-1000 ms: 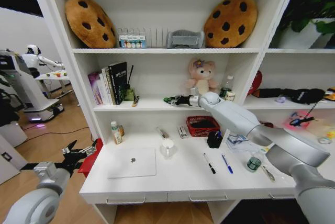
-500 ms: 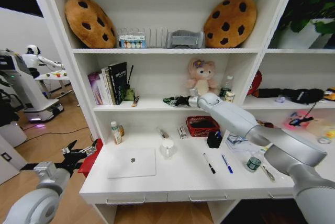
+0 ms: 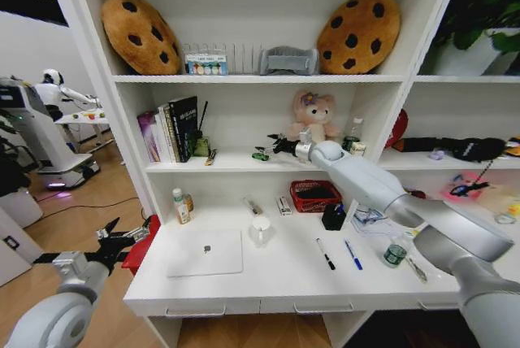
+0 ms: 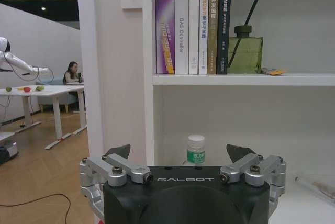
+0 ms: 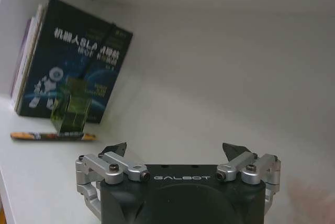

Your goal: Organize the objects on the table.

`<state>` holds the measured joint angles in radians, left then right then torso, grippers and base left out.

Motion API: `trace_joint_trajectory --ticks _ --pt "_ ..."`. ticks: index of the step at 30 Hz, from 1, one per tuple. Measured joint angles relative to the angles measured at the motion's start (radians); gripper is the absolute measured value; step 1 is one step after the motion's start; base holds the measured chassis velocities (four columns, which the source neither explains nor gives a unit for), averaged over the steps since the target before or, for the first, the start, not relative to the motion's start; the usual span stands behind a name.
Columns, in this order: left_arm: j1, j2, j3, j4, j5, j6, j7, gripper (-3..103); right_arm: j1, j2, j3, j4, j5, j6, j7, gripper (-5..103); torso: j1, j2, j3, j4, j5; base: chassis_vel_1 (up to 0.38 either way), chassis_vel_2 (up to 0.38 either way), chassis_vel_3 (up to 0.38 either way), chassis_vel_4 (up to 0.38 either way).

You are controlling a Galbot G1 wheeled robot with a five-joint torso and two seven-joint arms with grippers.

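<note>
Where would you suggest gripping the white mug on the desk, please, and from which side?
Judging by its pose, take the white mug from above, pinching its rim: it stands upright, mouth open, apart from the laptop beside it. Its handle's direction cannot be told, so the rim looks the safer hold.

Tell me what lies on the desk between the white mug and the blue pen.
In the head view, a black pen lies between the white mug and the blue pen.
</note>
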<state>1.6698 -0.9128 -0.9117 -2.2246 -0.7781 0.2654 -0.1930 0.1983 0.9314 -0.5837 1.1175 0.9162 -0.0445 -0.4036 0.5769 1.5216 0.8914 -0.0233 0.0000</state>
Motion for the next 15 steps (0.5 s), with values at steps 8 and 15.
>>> trace_joint_trajectory --ticks 8,15 --pt "0.0 0.0 0.0 0.0 0.0 0.0 0.001 100 -0.301 -0.28 0.278 0.523 0.007 -0.07 0.242 100 0.0 0.0 0.0 -0.0002 0.0008 0.0 0.0 0.0 0.0" --pt "0.0 0.0 0.0 0.0 0.0 0.0 0.0 100 -0.892 -0.488 0.814 0.859 0.013 -0.128 0.522 100 0.0 0.0 0.0 -0.0006 -0.0009 0.0 0.0 0.0 0.0"
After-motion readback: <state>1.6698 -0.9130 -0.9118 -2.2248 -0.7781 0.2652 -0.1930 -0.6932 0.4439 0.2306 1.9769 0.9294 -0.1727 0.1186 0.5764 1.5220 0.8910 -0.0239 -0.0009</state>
